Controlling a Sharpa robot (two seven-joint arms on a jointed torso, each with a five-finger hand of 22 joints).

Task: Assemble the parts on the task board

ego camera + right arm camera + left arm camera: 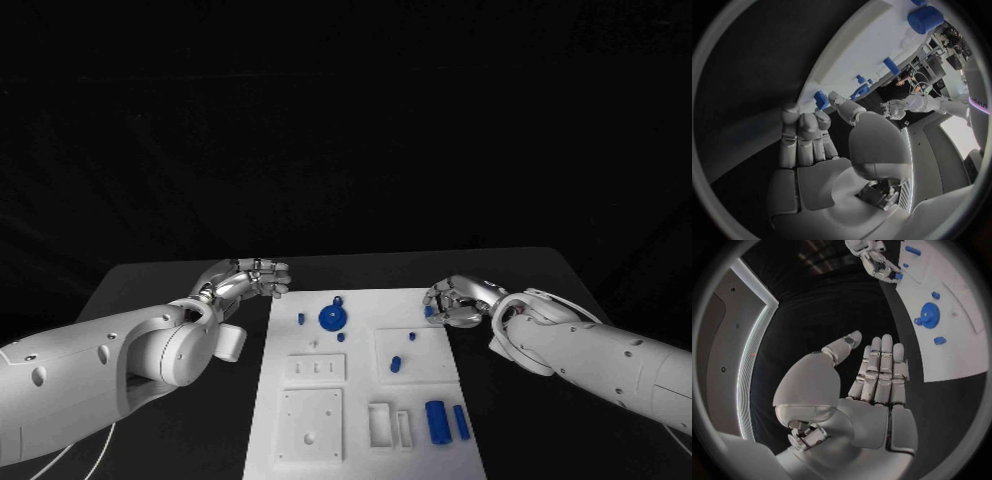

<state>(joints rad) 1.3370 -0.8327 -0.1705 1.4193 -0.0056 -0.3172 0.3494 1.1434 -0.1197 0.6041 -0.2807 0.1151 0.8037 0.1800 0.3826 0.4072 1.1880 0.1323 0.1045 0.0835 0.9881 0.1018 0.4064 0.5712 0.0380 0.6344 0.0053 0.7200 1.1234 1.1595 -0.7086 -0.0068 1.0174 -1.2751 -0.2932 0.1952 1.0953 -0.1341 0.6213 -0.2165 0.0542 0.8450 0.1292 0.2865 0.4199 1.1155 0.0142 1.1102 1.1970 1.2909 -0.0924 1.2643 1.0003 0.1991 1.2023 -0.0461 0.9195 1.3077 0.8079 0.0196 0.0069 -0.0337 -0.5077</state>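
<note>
Looking down from the head view, the white task board (pixel 361 385) lies in the middle of the black surface (pixel 173 280), running from near its far edge toward the near edge. The left robot hand (pixel 248 279) hovers off the board's far left corner, holding nothing, with a small blue peg between it and the blue gear (pixel 333 318) that sits near the board's far edge. The small blue peg (pixel 302 319) lies just left of the gear. The right robot hand (pixel 459 303) sits at the board's far right corner, fingers curled around a small blue part (pixel 430 311). Two blue blocks (pixel 437 421) stand near the board's near right corner, beside a white open frame (pixel 381 424).

In the left wrist view, the left robot hand (pixel 873 380) is flat with fingers straight and side by side, thumb set apart, over bare black surface. The task board (pixel 954 355) lies beyond it, carrying the blue gear (pixel 928 315). Farther off, the right robot hand (pixel 879 265) has its fingers open around the small blue part (pixel 897 276) at the board's edge.

In the right wrist view, the right robot hand (pixel 817 135) bends its fingertips around the small blue part (pixel 821 99) at the edge of the task board (pixel 861 50); its own fingers hide part of it. A large blue block (pixel 925 19) stands farther along the board.
</note>
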